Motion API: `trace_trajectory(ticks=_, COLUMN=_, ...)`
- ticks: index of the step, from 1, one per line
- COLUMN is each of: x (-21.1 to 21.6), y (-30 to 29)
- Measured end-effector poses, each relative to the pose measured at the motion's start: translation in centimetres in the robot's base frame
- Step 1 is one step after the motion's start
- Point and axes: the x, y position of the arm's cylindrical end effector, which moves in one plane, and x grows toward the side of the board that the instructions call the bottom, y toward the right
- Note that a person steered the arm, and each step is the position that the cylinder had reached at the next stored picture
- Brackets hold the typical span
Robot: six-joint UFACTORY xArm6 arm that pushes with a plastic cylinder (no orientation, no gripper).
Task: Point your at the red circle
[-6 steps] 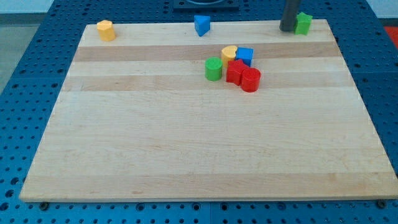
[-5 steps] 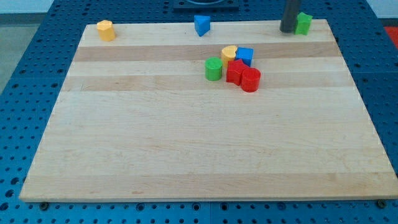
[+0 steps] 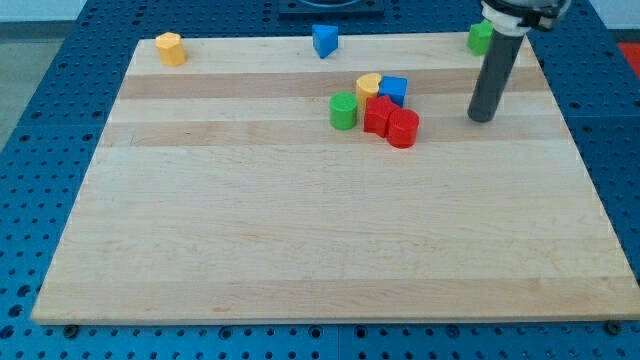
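The red circle [image 3: 403, 129] is a short red cylinder at the lower right of a tight cluster above the board's middle. It touches a red block [image 3: 377, 113]. My tip [image 3: 482, 118] rests on the board to the right of the red circle, about a block's width and a half away, touching nothing. The dark rod rises from it toward the view's top.
The cluster also holds a green cylinder [image 3: 343, 111], a yellow heart [image 3: 368, 85] and a blue cube [image 3: 394, 89]. Along the wooden board's [image 3: 300, 240] top edge sit a yellow block [image 3: 170, 48], a blue triangle [image 3: 324, 40] and a green block [image 3: 480, 37], partly behind the rod.
My tip has moved from beside the green block at the top right edge down toward the view's bottom, now level with the cluster. No block has moved.
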Motion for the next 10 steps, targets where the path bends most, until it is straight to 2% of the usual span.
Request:
trace_trajectory(ticks=3, x=6.3, y=-2.5)
trace_trajectory(ticks=5, x=-0.4, y=-0.3)
trace_trajectory(ticks=6, x=-0.4, y=-0.3)
trace_trajectory(ticks=8, x=3.9, y=-5.1)
trace_trajectory(ticks=9, x=3.9, y=-6.1)
trace_trajectory(ticks=10, x=3.1, y=-0.8)
